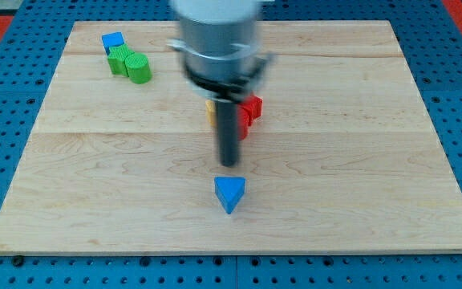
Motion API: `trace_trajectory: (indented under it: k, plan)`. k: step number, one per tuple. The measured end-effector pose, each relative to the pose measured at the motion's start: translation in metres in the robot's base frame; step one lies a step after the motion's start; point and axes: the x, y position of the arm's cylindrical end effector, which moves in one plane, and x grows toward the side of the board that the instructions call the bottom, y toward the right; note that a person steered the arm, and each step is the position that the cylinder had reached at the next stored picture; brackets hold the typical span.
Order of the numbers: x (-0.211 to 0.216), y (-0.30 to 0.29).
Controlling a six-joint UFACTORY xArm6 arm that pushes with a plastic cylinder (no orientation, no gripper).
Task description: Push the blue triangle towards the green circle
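The blue triangle (229, 193) lies on the wooden board (359, 160) a little below the board's middle. My tip (229, 163) is just above it in the view, a small gap apart, not touching. The green circle (139, 68) sits at the view's upper left, touching another green block (119, 59) on its left. The rod hangs from the blurred grey arm at the view's top centre.
A blue block (112, 40) sits just above the green pair. A red block (249, 108) and a yellow block (209, 111) lie behind the rod, partly hidden by it. The board rests on a blue perforated table.
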Motion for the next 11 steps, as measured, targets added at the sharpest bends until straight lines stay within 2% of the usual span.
trace_trajectory:
  k: [1,2,5,7,8,9,10,11]
  plan:
    - [0.041,0.068]
    - [0.059,0.039]
    - [0.054,-0.052]
    - [-0.042,-0.128]
    - [-0.068,-0.178]
    - [-0.099,-0.186]
    - [-0.101,-0.182]
    - [-0.068,-0.178]
